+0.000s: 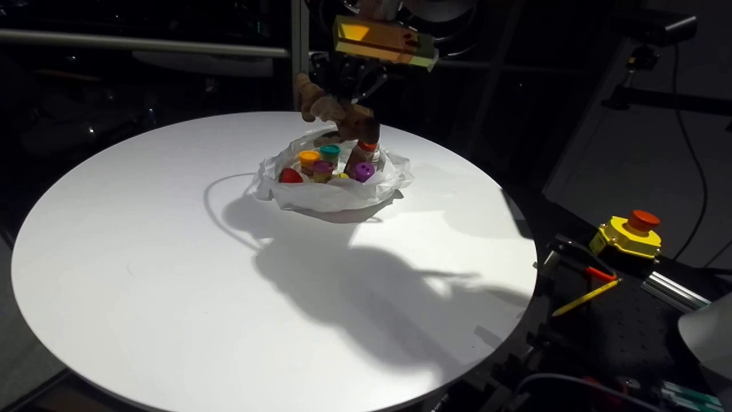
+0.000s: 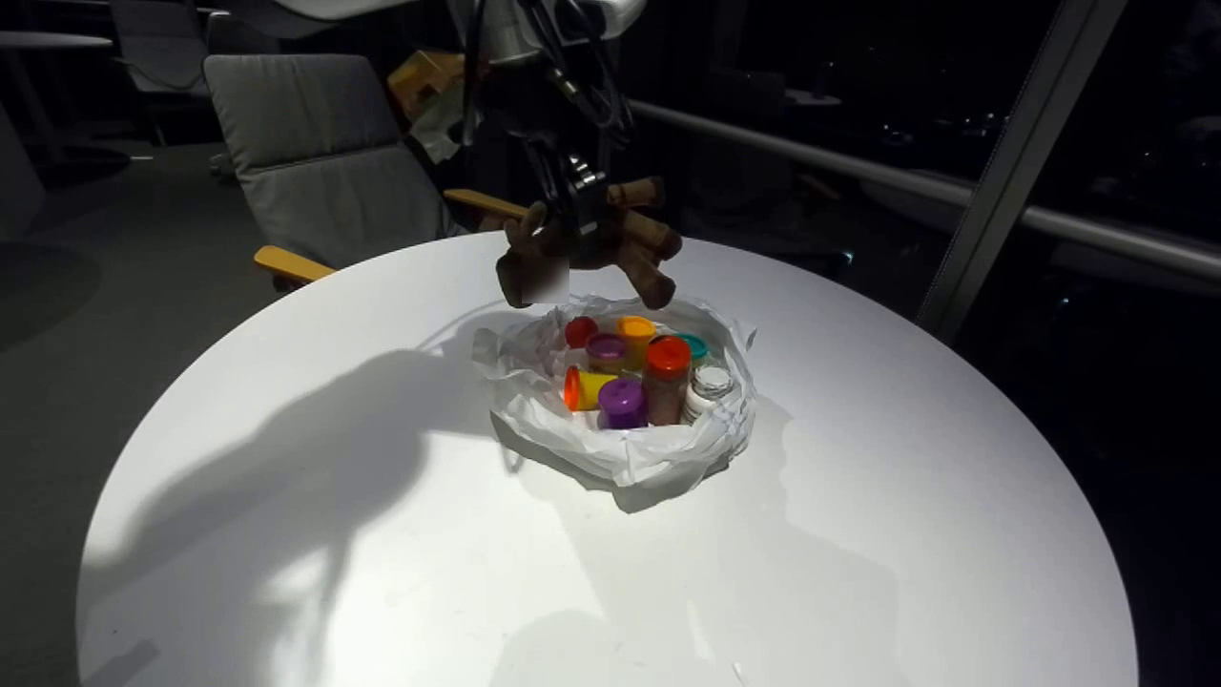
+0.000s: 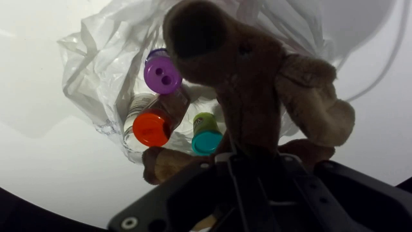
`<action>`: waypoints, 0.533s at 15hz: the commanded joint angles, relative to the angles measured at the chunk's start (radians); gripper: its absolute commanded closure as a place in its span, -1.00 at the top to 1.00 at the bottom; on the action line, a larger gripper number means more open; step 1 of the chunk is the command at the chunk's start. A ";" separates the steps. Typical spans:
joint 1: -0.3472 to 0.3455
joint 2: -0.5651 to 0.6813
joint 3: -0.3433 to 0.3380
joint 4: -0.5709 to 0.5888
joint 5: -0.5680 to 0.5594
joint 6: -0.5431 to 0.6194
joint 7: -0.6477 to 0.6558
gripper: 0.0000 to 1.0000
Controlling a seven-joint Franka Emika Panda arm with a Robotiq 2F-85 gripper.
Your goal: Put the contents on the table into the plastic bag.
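The brown plush toy (image 1: 345,117) hangs in the air over the plastic bag (image 1: 320,197), head and legs dangling. My gripper (image 3: 254,158) is shut on its body; the toy (image 3: 251,100) hides most of the fingertips. In an exterior view the gripper (image 2: 582,224) stands above the bag's far rim. Whitish and crumpled, the bag (image 2: 610,458) sits wide-mouthed on the round white table (image 2: 458,582). Inside it are a brown bottle with red cap (image 2: 665,386), a purple cup (image 2: 622,403), a white bottle (image 2: 708,386), a red piece (image 2: 580,331) and several coloured tubs.
A grey chair (image 2: 305,172) with wooden armrests stands behind the table. Beside the table, a dark surface holds a yellow box with a red button (image 1: 629,234) and a yellow pencil (image 1: 588,297). The arm's shadow falls across the tabletop.
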 commanded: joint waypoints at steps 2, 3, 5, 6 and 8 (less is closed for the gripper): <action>-0.061 0.122 0.059 0.128 0.087 -0.024 -0.021 -0.69; -0.058 0.148 0.057 0.141 0.092 -0.018 -0.014 -0.69; -0.037 0.197 0.035 0.162 0.079 -0.009 0.008 -0.70; -0.024 0.225 0.019 0.175 0.066 -0.009 0.019 -0.69; -0.003 0.261 -0.008 0.185 0.052 -0.010 0.029 -0.69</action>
